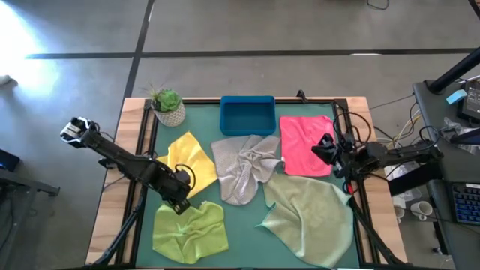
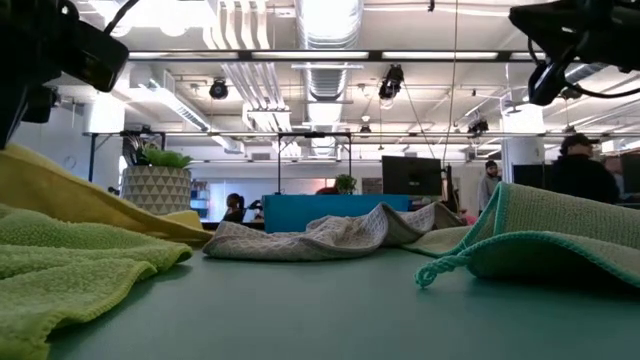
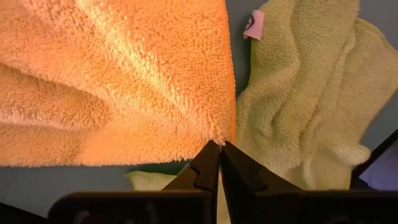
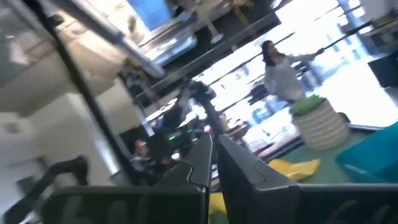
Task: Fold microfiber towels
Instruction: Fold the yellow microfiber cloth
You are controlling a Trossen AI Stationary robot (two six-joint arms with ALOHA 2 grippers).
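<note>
From overhead, I see the green table (image 1: 247, 247) nearly covered by five towels: the yellow towel (image 1: 191, 159) at left centre, the lime green towel (image 1: 191, 229) at the near left edge, the light grey towel (image 1: 244, 169) crumpled in the middle, the hot pink towel (image 1: 306, 145) flat at the far right, and the larger sage green towel (image 1: 311, 214) spread toward the near right corner. Bare mat shows mainly along the near edge between the lime and sage cloths. My left gripper (image 1: 180, 204) sits at the yellow towel's near corner, just above the lime one; my right gripper (image 1: 324, 148) hovers over the pink towel's right edge. A blue tray (image 1: 247, 115) and a potted plant (image 1: 168, 105) stand along the far edge. At table height, the yellow towel (image 2: 70, 190) rises at left behind the lime towel (image 2: 70, 265), the grey towel (image 2: 330, 235) lies low in the middle, and the sage towel's piped edge (image 2: 480, 255) lifts at right, with open mat in front. Past my left wrist, the fingers (image 3: 208, 168) are pinched together on the yellow towel's (image 3: 112, 81) corner, the lime towel (image 3: 305, 106) beside it. Past my right wrist, the fingers (image 4: 202, 158) are closed on nothing, with a person (image 4: 280, 71) in the room beyond.
</note>
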